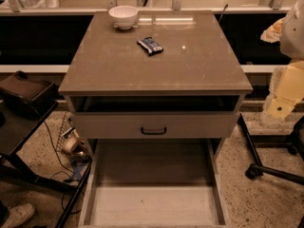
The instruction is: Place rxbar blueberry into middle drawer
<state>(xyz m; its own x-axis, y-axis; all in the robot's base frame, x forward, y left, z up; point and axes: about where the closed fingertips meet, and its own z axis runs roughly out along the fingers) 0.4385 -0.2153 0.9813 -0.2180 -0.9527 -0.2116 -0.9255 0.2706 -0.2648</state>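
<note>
**Glossy top, matt drawers**

The cabinet top (142, 65) is smooth and semi-glossy, with lamp glints at its far side. The white bowl (123, 16) looks glazed. The rxbar blueberry (150, 45) has a shiny wrapper. The near middle drawer (154, 205) has a matt pale floor. The speckled ground (266, 198) looks like stone. At the right edge, the gripper (278, 109) looks like smooth pale plastic.

Gripper (280, 107) and arm (290, 75) at far right edge.

Robotics test lab, likely: speckled floor (266, 194), loose cables (56, 148), wheeled chair base (271, 169), grey cabinet as bench (152, 68), pale robot arm (290, 80) with gripper (279, 107) at right edge.
</note>
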